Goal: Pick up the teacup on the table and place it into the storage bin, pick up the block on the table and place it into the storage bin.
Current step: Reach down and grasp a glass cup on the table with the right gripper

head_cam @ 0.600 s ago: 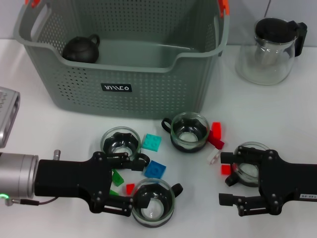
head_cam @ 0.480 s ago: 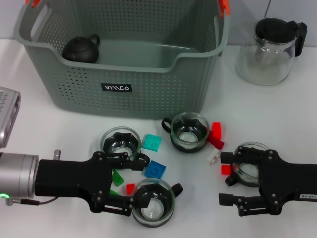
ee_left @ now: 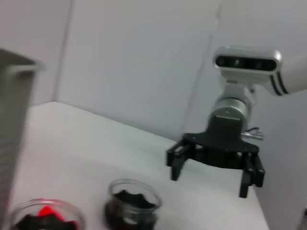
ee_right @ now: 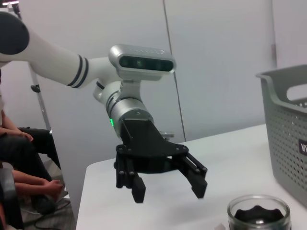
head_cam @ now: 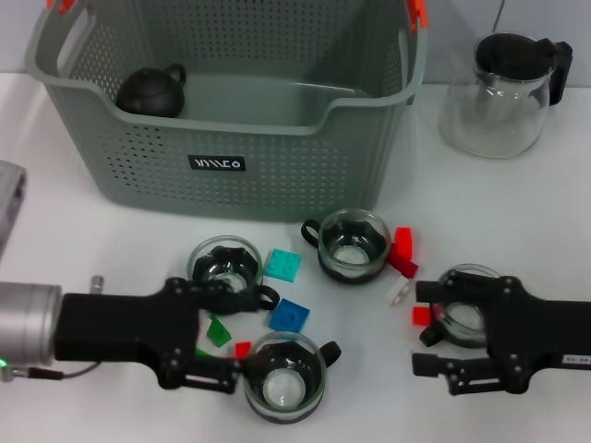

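Four glass teacups stand on the white table: one at the left, one in the middle, one at the front and one at the right. Small blocks lie among them: teal, blue, green and red. My left gripper is open, low over the green and a small red block, just left of the front teacup. My right gripper is open with nothing between its fingers. The storage bin stands behind, a black teapot inside it.
A glass teapot stands at the back right. A white block and red pieces lie near the right gripper. The right wrist view shows the left gripper open, a teacup and the bin's side.
The left arm has drawn back slightly to the left, away from the front teacup. The right arm has shifted a little to the right. Cups and blocks have not moved.
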Controlling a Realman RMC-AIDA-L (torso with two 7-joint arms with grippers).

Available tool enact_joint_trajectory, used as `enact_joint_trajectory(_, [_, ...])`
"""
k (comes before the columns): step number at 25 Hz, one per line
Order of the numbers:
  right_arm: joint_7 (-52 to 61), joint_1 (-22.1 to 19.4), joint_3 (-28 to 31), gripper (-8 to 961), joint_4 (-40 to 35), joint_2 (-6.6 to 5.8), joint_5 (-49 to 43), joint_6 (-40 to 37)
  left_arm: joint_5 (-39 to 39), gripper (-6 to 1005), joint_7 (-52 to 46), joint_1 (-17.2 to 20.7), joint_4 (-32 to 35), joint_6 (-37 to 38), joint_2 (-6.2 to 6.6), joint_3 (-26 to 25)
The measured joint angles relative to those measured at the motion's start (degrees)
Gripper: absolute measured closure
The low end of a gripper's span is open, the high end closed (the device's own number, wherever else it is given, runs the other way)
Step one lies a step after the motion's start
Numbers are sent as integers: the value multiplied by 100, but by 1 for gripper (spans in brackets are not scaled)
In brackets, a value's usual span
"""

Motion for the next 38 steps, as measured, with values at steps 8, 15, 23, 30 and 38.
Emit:
enact_joint_trajectory(8, [2779,105,-125,47,-1942,-107,-589,-714,0,155,-485,294,370,80,168,-1029])
enact_joint_trajectory(15, [4385,513,-989,114,-3043,-387,-630,-1019,20,155,-500,571,594,84,203,-1398])
enact_joint_trajectory(23, [5063,901,-1805,323,-3566,-281,-1130,-976,24,155,-467,762,665,60,181,-1608])
enact_joint_trajectory(30, [5660,977,-2191,350,-4255,-48,-1764,-873,27,156,-442,778,637,15,163,-1613])
enact_joint_trajectory(38, [5979,960,-3142,380,-4769,33,-2278,-769,27,156,-432,722,517,-156,161,-1600])
